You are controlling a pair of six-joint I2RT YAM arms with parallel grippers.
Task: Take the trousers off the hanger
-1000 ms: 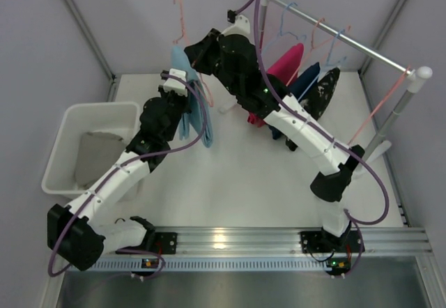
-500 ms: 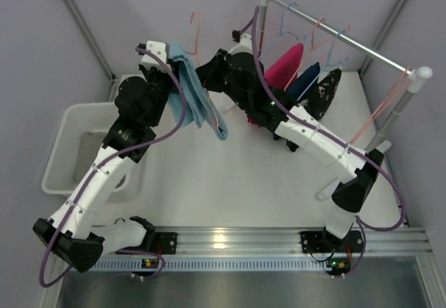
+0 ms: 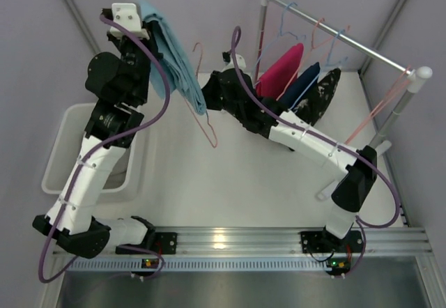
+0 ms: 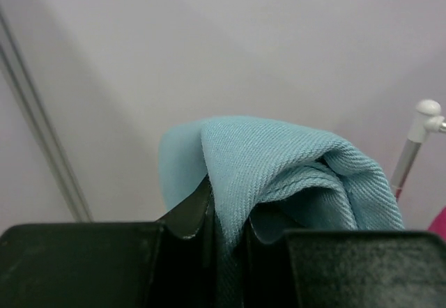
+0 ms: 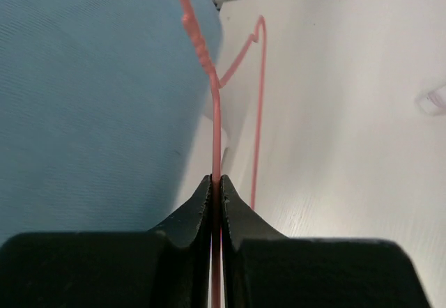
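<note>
Left wrist view, closest in: my left tool is clenched on a fold of the sky-blue trousers. The cloth is pinched in the narrow gap between the two black fingers and bulges up over them in soft ridges. Behind it are a pale wall and, at the right edge, the white post cap of the rack.

On the right wrist view, my right tool is clamped tight on the thin pink wire of the hanger. The wire runs straight up from the fingertips to a twisted neck, and one shoulder of it bends off to the right over the white tabletop. The blue cloth fills the left of that view, close against the wire.

From above, my left arm reaches up toward the back-left corner with its tool held high. The trousers hang from it in a long strip slanting down to the right. My right tool sits just beside the strip's lower end, and the hanger pokes out below the cloth. No cloth is draped over the hanger's bar.

A white bin stands at the left of the tabletop, partly under my left arm. Farthest off, at the back right, the rack carries a magenta garment, a navy garment and a dark speckled garment.
</note>
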